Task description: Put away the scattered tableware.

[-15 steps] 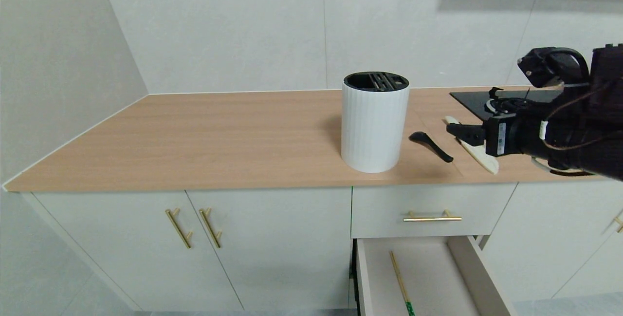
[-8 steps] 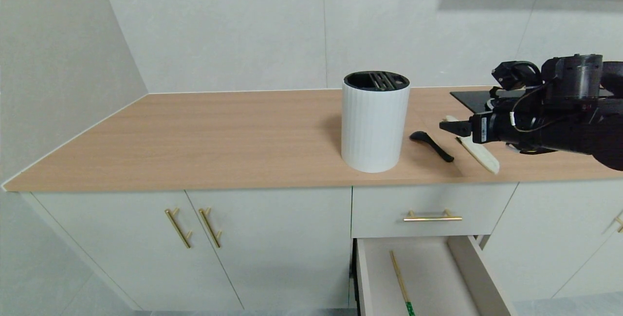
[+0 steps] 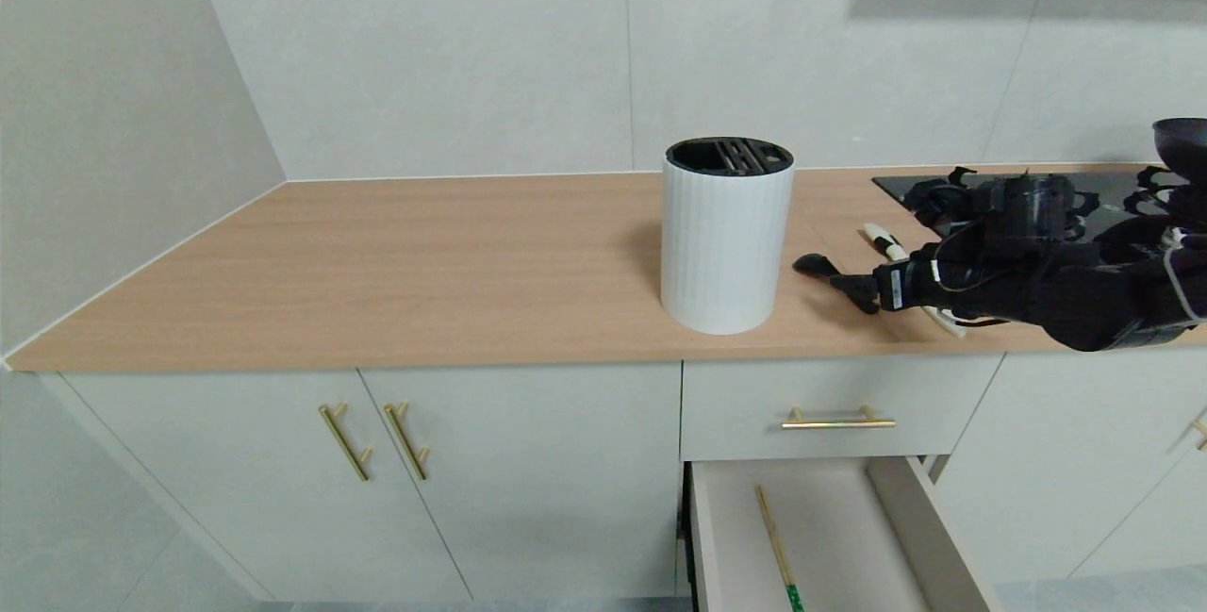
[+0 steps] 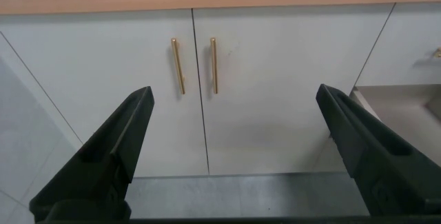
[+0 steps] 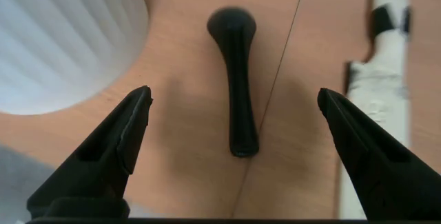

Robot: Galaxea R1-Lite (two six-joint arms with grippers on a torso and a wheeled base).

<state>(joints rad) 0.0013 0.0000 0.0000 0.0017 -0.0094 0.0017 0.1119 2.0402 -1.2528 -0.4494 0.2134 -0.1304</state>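
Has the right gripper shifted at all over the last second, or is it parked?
Yes. The right gripper has dropped lower and edged closer to the white holder, and now sits over the handle of the black spoon.

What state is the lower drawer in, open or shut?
Open: the lower drawer is pulled out below the shut upper drawer, with chopsticks lying inside.

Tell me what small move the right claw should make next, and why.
Probably lower the right claw straight down and close on the black spoon: its fingers are open, the spoon's handle lies centred between them flat on the counter, and nothing is gripped yet.
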